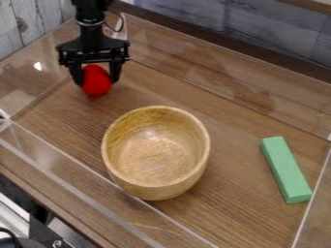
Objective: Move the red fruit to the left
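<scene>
At the lower edge of the frame a clear plastic wall [77, 199] runs diagonally from the left side toward the bottom right, and it closes the near side of the wooden tabletop [246, 107]. Just behind this wall stands the wooden bowl [157, 151], a little left of the centre of the frame. It is upright and hollow, with only bare wood visible inside.

At the lower right lies a flat green block [285, 168], long and narrow, close to the right wall of the enclosure. Between the bowl and the block there is a strip of bare wood. Behind the bowl, toward the upper right, the tabletop is open over a wide area up to the far transparent wall [246, 48].

In the upper left of the frame the red fruit [96, 79] rests on the tabletop, well apart from the bowl and near the left wall. The black gripper [95, 70] points straight down over it. Its two fingers stand spread, one on each side of the fruit, and the jaws look released, not clenched on it. Whether a finger touches the fruit I cannot tell. Between the fruit and the left wall only a narrow band of wood is left.
</scene>
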`<state>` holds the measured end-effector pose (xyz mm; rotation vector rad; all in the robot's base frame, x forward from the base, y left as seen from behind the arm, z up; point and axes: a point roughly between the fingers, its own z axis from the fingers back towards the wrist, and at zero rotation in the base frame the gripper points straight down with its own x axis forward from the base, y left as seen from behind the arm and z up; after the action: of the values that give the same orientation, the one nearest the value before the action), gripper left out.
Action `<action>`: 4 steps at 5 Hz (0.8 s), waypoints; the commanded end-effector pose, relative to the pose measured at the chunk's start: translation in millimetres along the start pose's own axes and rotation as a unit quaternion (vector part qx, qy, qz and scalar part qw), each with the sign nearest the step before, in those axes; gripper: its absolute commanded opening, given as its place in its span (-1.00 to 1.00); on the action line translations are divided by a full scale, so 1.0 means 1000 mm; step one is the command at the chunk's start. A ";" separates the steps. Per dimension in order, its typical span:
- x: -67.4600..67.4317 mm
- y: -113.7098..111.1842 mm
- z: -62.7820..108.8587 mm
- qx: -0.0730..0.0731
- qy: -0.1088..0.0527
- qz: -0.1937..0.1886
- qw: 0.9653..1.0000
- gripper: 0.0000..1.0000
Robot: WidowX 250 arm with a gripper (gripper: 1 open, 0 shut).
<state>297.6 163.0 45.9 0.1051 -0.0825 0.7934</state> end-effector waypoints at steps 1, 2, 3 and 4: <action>0.015 -0.013 0.049 -0.018 -0.041 0.012 0.999 1.00; 0.016 -0.013 0.038 -0.011 -0.039 0.010 0.999 -1.00; 0.018 -0.012 0.040 -0.006 -0.037 0.013 0.999 1.00; 0.023 -0.016 0.029 -0.002 -0.036 0.003 0.999 1.00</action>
<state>311.5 159.7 55.5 0.1193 -0.0792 0.8050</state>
